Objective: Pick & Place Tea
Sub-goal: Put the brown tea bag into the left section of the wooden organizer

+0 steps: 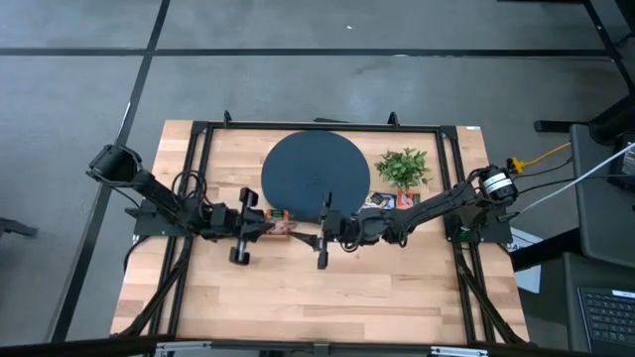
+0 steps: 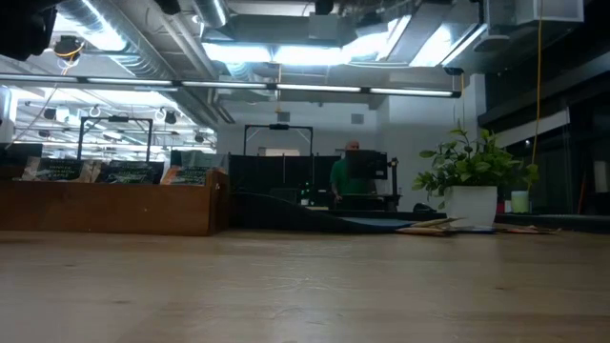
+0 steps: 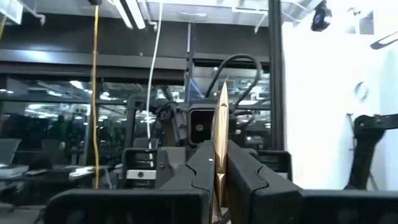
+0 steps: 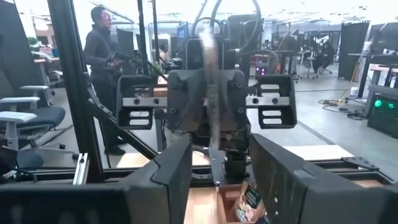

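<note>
My left gripper (image 1: 270, 224) is shut on one tea sachet (image 1: 282, 222) above the middle of the table. The left wrist view shows this sachet (image 3: 218, 134) edge-on as a thin golden strip between the fingers. My right gripper (image 1: 301, 234) faces it from the table's right side. It is open (image 4: 217, 180), and the sachet (image 4: 211, 81) shows beyond the gap, untouched. More sachets (image 1: 383, 200) lie flat on the table between the round dark disc (image 1: 316, 171) and the plant (image 1: 403, 167). Neither gripper appears in the low view. My left gripper pinches the sachet flat between its two fingers (image 3: 196, 171), which reach level from the table's left side. The sachet's free part (image 3: 220, 106) sticks out past the fingertips toward the right gripper. It stands on edge, lifted clear of the table.
An open wooden box (image 4: 231, 198) holding sachets sits below the grippers. In the low view, a wooden box (image 2: 114, 208) of upright sachets fills the left. A black frame (image 1: 198, 178) borders the tabletop. A person (image 4: 102, 56) stands beyond the table. Bare wood (image 1: 327, 293) lies toward the near edge.
</note>
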You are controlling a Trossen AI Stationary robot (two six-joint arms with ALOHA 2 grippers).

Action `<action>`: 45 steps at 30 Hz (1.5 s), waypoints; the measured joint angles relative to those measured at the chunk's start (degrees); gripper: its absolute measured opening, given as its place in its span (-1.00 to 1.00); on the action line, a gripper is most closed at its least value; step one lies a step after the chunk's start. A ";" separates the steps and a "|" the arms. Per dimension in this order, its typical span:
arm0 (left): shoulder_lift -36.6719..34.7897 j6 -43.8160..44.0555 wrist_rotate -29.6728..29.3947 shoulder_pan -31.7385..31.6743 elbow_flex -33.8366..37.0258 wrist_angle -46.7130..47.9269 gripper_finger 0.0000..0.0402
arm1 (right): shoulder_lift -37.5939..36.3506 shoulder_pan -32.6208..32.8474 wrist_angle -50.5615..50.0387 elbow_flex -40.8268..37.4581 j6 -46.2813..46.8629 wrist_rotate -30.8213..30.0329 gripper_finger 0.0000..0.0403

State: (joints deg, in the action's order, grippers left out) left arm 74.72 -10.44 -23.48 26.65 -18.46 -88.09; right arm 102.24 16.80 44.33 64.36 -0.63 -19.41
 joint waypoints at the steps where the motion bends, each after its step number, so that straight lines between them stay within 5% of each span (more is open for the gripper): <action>1: 0.00 0.01 0.41 0.00 0.00 -0.01 -0.94 | 0.00 0.00 0.10 0.00 0.04 -0.01 -0.20; 7: 0.02 0.00 0.61 -0.02 0.00 -0.01 -0.94 | 0.00 -0.07 0.36 0.00 -0.31 -0.01 -0.40; 14: 0.02 -0.58 -0.44 0.00 0.00 0.37 -0.90 | 0.00 -0.04 0.12 0.00 -4.09 0.00 -0.95; 24: 0.07 12.62 -6.14 -0.02 0.00 12.02 -0.68 | 0.00 0.38 -11.07 0.02 2.71 0.01 -0.98; 28: 0.04 18.95 -2.54 -0.02 0.00 17.24 -0.59 | 0.00 1.31 -18.52 0.02 7.97 0.54 -0.98; 33: 0.04 28.97 6.07 -0.06 0.00 26.42 -0.50 | 0.00 1.87 -29.43 0.04 17.36 7.74 -0.99; 37: 0.04 36.54 7.10 -0.22 -1.07 36.22 -0.47 | 0.00 2.23 -36.43 0.04 22.82 12.54 -0.99; 45: 0.07 39.83 13.00 -3.81 -10.97 58.15 -0.46 | 0.00 2.25 -43.16 0.04 26.03 17.66 -0.99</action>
State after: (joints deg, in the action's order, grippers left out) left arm 74.78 29.39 -10.48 22.84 -29.43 -29.93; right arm 102.24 19.05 1.17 64.40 25.40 -1.76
